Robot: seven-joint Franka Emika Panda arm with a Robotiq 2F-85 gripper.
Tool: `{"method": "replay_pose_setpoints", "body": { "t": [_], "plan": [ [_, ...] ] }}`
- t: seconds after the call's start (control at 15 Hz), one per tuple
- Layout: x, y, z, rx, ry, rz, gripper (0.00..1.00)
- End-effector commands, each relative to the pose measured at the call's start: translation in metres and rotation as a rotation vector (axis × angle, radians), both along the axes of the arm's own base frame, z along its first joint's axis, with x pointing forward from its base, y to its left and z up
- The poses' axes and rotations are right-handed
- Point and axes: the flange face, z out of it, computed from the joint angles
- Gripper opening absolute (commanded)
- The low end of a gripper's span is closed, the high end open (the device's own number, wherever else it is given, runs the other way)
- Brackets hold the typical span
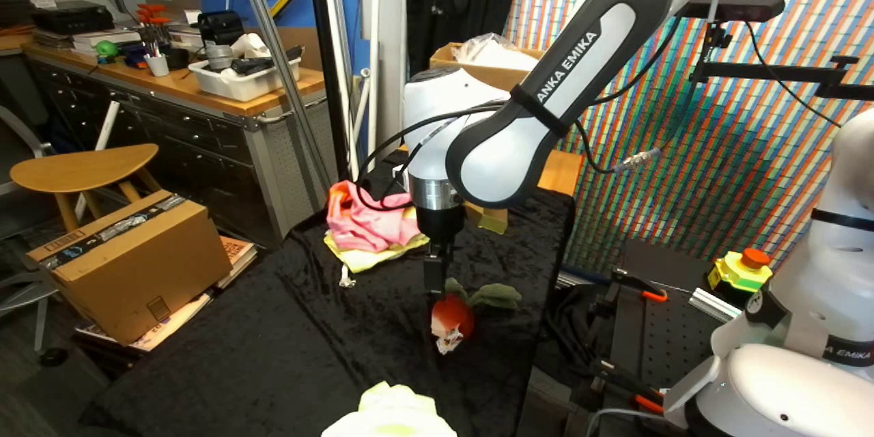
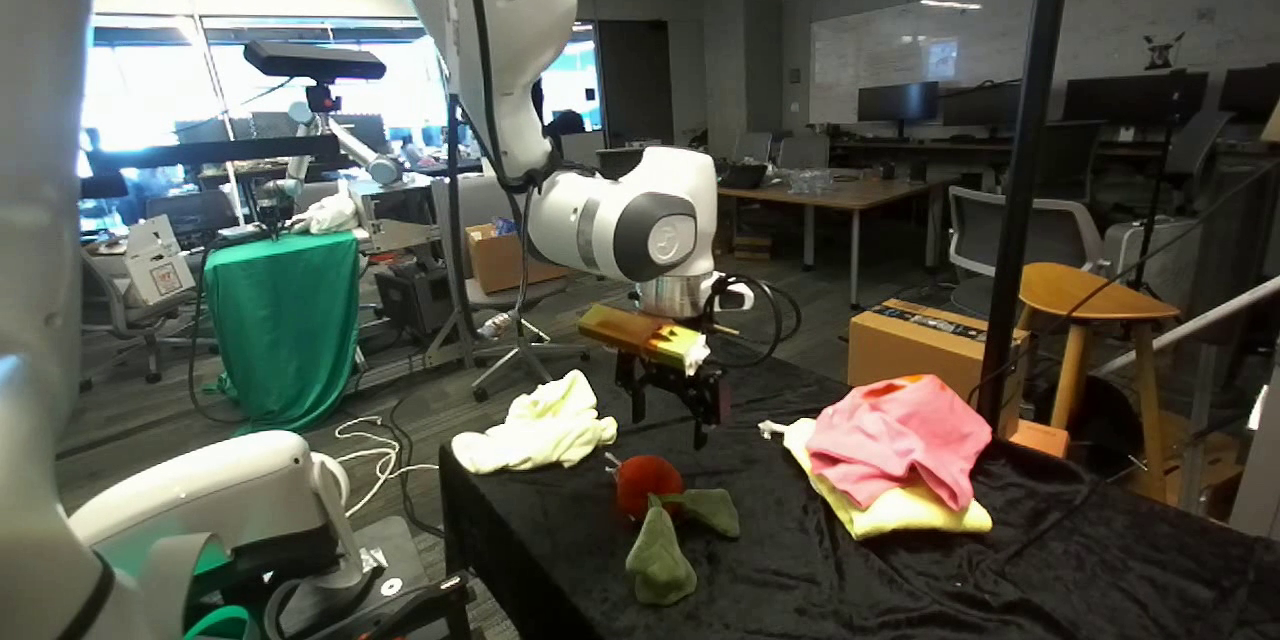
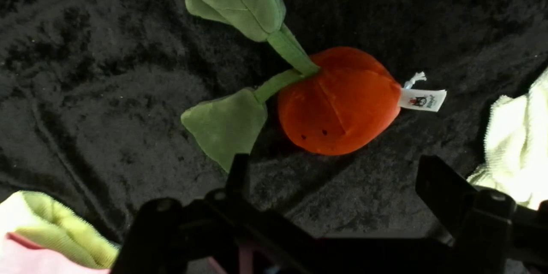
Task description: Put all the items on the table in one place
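Observation:
A red plush toy with green leaves (image 1: 453, 316) lies on the black-covered table; it also shows in an exterior view (image 2: 648, 486) and in the wrist view (image 3: 342, 102). A pink cloth (image 1: 365, 222) lies on a yellow cloth (image 1: 369, 261); both also show in an exterior view, the pink cloth (image 2: 900, 440) on the yellow cloth (image 2: 890, 517). A pale yellow cloth (image 2: 545, 428) lies crumpled at the table's edge, also at the wrist view's right (image 3: 516, 150). My gripper (image 3: 334, 171) is open and empty above the table, just beside the plush toy.
The black table cover (image 1: 273, 348) is wrinkled. A cardboard box (image 1: 133, 266) and a wooden stool (image 1: 85, 167) stand off the table. A second white arm (image 1: 799, 382) and a red-and-yellow stop button (image 1: 744, 273) stand beyond the table edge. A yellow-brown block (image 2: 645, 336) is mounted on my wrist.

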Motion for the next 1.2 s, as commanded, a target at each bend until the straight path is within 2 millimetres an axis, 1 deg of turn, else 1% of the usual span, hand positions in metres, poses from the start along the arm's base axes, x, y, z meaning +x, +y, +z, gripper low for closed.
{"method": "replay_pose_setpoints", "body": {
  "t": [0.0,0.27,0.47,1.13],
  "plan": [
    [0.016,0.0,-0.009,-0.017,0.019,-0.019,1.0],
    [0.018,-0.004,-0.022,-0.029,0.066,-0.056,1.0],
    [0.017,-0.003,-0.029,-0.036,0.106,-0.07,1.0],
    [0.009,0.013,-0.046,-0.008,0.155,-0.087,1.0]
  ]
}}
